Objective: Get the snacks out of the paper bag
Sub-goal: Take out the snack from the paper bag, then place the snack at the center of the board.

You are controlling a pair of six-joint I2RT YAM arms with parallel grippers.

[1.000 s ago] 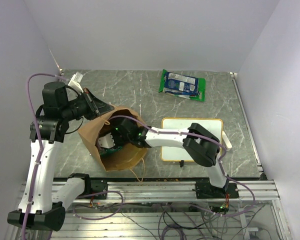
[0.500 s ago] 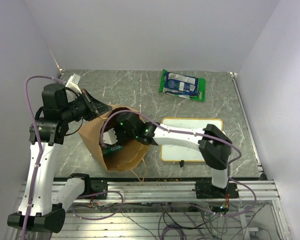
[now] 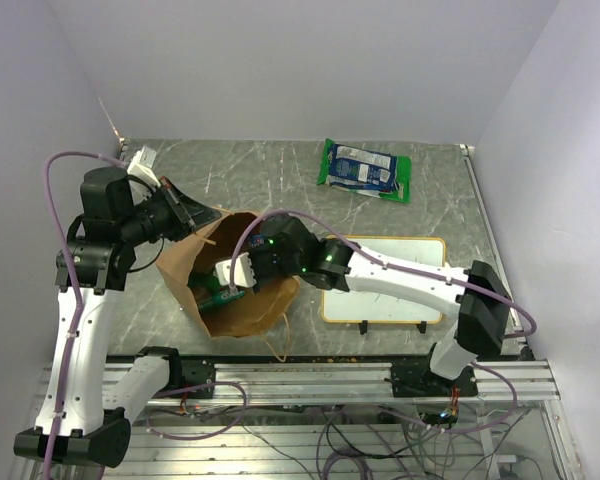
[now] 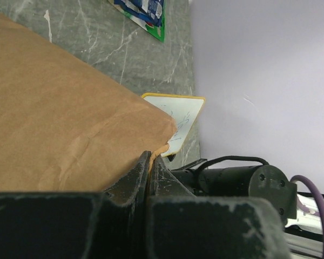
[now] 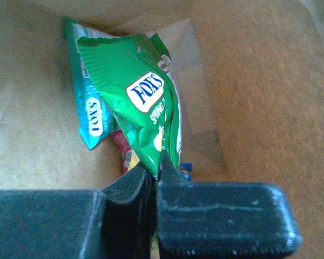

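Note:
The brown paper bag (image 3: 185, 268) lies tipped on the table, mouth toward the near edge. My left gripper (image 3: 202, 214) is shut on one of the bag's handles. My right gripper (image 3: 220, 292) is at the bag's mouth, shut on a green Fox's snack packet (image 5: 143, 102), which shows as a green bit in the top view (image 3: 223, 298). Behind it inside the bag lie a teal Fox's pouch (image 5: 89, 116) and a pink-red packet (image 5: 120, 144). A larger green bag with a blue-white label (image 3: 365, 168) lies at the far side of the table.
An orange-framed whiteboard (image 3: 420, 290) lies right of the bag, under my right arm; it also shows in the left wrist view (image 4: 178, 116). The bag's other string handle (image 3: 278, 345) trails toward the near table edge. Walls close in on the left, back and right.
My right arm has drawn back out of the bag toward the right, bringing the green packet up to the mouth. My left gripper has kept its hold on the bag's handle.

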